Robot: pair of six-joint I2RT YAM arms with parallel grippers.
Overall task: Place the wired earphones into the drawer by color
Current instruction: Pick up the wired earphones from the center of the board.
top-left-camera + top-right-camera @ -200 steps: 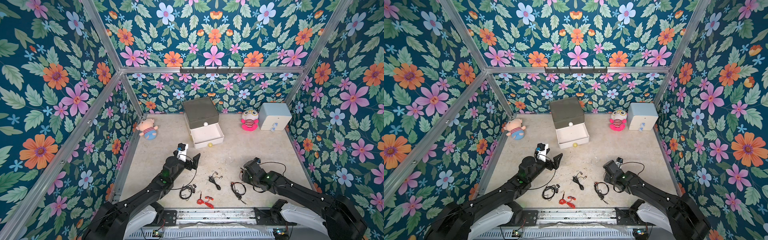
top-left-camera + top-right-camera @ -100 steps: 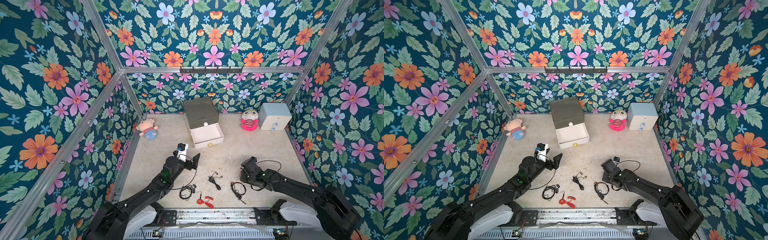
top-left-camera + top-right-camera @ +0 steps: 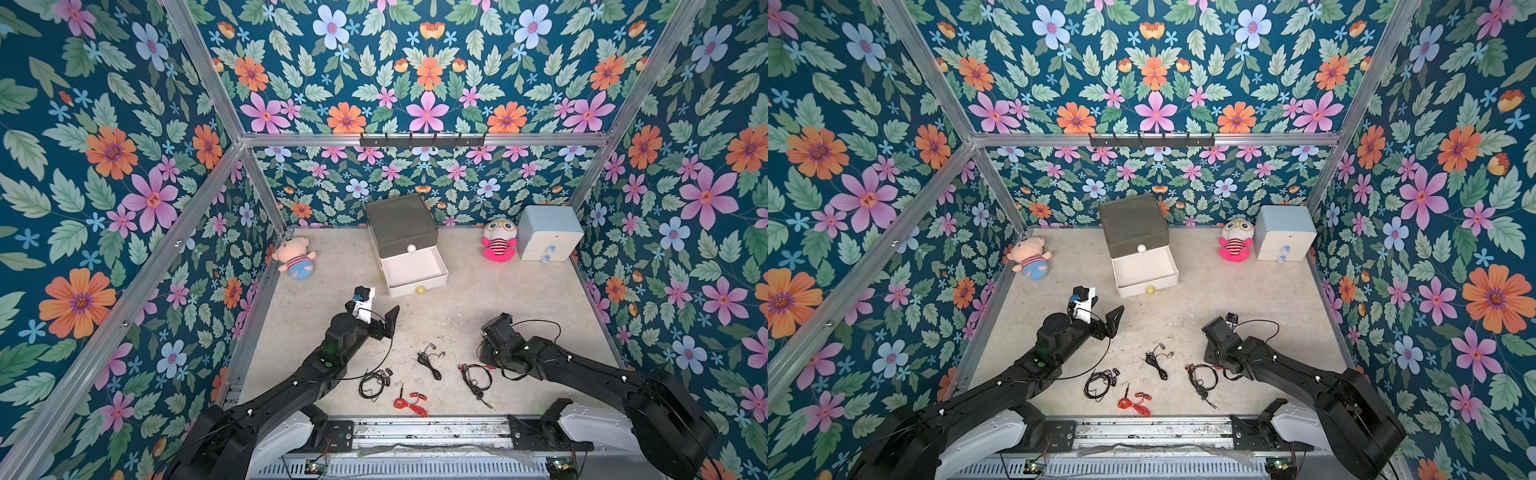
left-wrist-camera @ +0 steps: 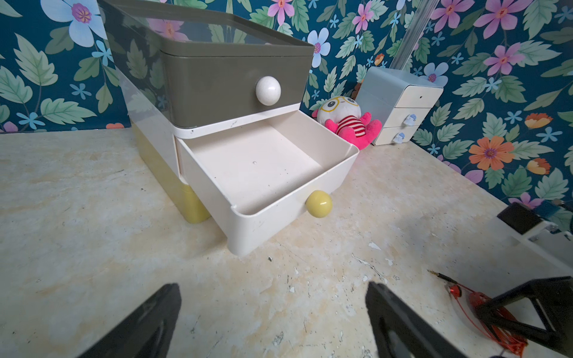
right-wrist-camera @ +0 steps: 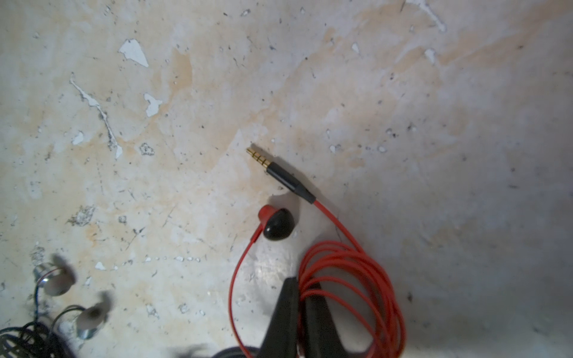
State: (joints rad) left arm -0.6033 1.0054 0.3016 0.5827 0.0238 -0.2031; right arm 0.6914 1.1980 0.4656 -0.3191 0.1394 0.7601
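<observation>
1. My left jaws stand wide apart and hold nothing. They hang over bare counter (image 3: 457, 299) and face the open drawer (image 4: 263, 161), which lies ahead of them and looks empty.
2. Between my left jaws and my right jaws lie the loose sets: three black earphones (image 3: 374, 380), (image 3: 430, 361), (image 3: 476, 380) and a second red set (image 3: 409, 403). None of them touches either pair of jaws, and the last black one lies just beside my right jaws.
3. My right jaws are pinched together on the red earphones (image 5: 350, 279), with strands of the coil caught between the tips. The rest of the loops bulge out to one side of the tips. The jack plug (image 5: 280, 173) and one earbud (image 5: 277, 224) lie on the counter ahead of the tips.
4. I judge the step in hand to be lifting this red set. I should rise straight and slowly, so the trailing plug and bud leave the counter without hooking the black cable nearby.
5. Only some strands may be pinched, so I should check that the whole coil comes up.
6. I should carry it high enough for the dangling tail to clear the drawer's front wall, then let go over its middle.
</observation>
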